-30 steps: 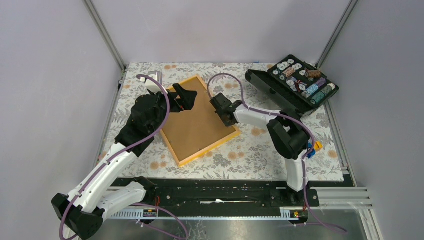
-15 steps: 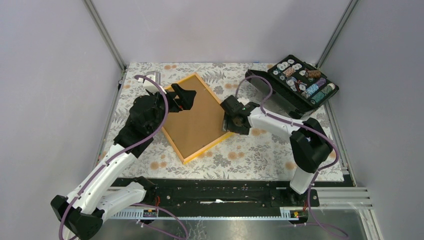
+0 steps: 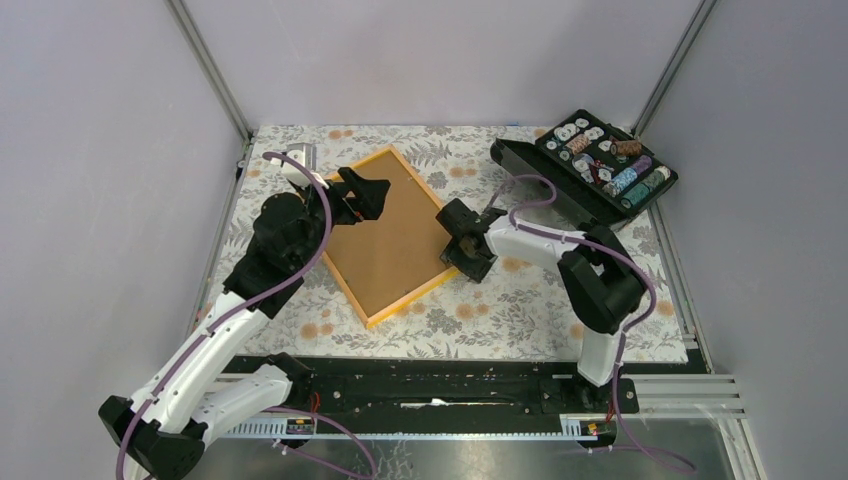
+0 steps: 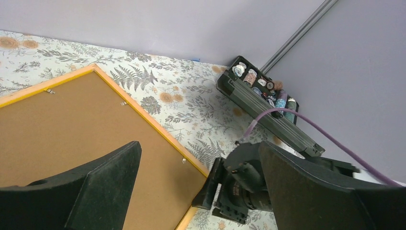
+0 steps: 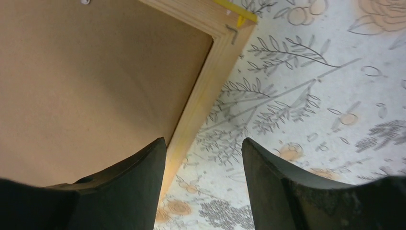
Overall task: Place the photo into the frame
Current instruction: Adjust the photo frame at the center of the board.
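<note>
The orange-yellow frame (image 3: 403,298) lies tilted on the floral cloth. A plain brown board (image 3: 385,240) fills it; that is the photo's reverse, and the printed side is hidden. My left gripper (image 3: 367,195) hovers open over the frame's far left part. In the left wrist view (image 4: 198,146) it is empty above the board (image 4: 72,124) and the frame edge (image 4: 143,112). My right gripper (image 3: 453,250) is open and low at the frame's right edge. In the right wrist view (image 5: 203,141) one finger is over the board (image 5: 95,86) and the frame rail (image 5: 206,91), the other over the cloth.
An open black case (image 3: 590,170) of small round parts stands at the back right, and also shows in the left wrist view (image 4: 268,112). Grey walls and metal posts close in the table on three sides. A black rail runs along the near edge.
My right gripper moved a little toward the near side, still at the frame's right edge. The frame with its board shifted back and turned slightly. My left gripper hardly moved.
</note>
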`<act>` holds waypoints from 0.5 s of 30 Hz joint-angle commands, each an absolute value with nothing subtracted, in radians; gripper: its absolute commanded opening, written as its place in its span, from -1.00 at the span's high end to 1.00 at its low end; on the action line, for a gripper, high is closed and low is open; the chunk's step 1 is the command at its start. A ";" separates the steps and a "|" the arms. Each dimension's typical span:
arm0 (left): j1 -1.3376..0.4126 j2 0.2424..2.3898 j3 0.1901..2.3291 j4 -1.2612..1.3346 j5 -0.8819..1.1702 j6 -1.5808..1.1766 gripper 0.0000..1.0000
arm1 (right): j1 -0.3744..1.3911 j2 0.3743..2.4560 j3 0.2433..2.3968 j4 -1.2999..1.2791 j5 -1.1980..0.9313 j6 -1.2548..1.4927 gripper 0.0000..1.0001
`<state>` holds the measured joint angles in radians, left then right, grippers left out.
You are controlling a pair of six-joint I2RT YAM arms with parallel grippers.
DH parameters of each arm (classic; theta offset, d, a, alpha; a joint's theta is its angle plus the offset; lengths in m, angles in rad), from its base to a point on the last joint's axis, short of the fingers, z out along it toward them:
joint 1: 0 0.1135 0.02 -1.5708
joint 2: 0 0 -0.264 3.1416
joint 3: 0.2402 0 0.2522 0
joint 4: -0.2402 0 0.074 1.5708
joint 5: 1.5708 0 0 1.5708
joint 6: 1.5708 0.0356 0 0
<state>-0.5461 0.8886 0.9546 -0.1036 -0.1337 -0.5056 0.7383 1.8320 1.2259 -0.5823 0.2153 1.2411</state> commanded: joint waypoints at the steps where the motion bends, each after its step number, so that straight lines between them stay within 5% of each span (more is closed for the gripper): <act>1: -0.540 0.868 0.953 -0.052 -0.131 -0.503 -0.96 | 0.728 1.914 1.311 -0.584 0.233 1.298 -0.28; 7: -0.530 0.868 0.956 -0.053 -0.123 -0.506 -0.96 | 0.710 1.971 1.307 -0.588 0.265 1.240 0.31; 11: -0.512 0.866 0.953 -0.046 -0.105 -0.517 -0.96 | 0.684 1.958 1.272 -0.582 0.348 1.101 0.92; 15: -0.492 0.878 0.951 -0.042 -0.081 -0.529 -0.96 | 0.665 1.958 1.278 -0.540 0.494 0.808 1.00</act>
<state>-0.5102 0.8845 0.9546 -0.1024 -0.1154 -0.5102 0.6735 1.9404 1.2984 -0.5053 0.2977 1.1618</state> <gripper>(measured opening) 0.981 0.071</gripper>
